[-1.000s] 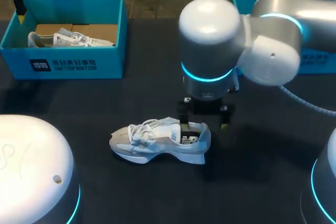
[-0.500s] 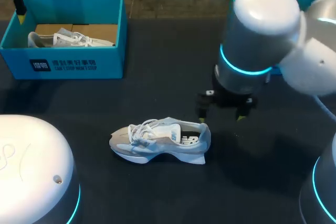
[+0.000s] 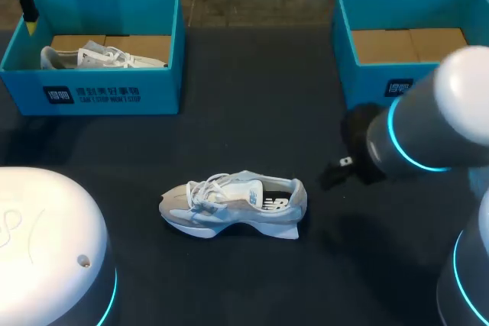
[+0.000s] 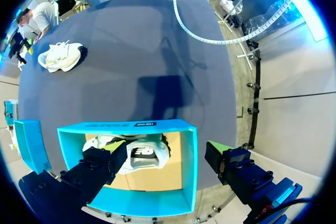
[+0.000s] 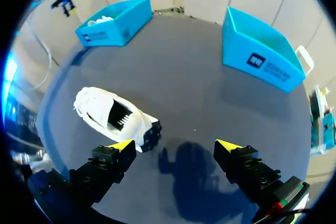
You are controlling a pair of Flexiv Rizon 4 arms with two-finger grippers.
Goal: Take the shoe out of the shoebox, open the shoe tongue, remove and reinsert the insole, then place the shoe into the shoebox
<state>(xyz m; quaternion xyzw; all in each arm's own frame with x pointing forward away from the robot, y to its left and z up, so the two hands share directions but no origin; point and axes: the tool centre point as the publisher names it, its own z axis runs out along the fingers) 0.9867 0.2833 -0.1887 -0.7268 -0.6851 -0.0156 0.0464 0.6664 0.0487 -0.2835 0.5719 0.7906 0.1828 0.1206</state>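
so our shoe (image 3: 233,209) sits on the desk (image 3: 252,127), lower middle of the frame, out of the shoebox (image 3: 367,85) at upper right, and both our right hand (image 5: 176,145) and left hand (image 4: 165,153) have fingers spread apart

Shoe (image 3: 229,211) lies well apart from left shoebox (image 3: 114,97) and right shoebox (image 3: 367,82).

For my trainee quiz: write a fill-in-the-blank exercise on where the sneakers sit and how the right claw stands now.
1. The loose sneaker stands on the ___.
2. The other sneaker lies inside the ___ shoebox.
3. The right claw is ___ and holds nothing.
Missing words: table; left; open.
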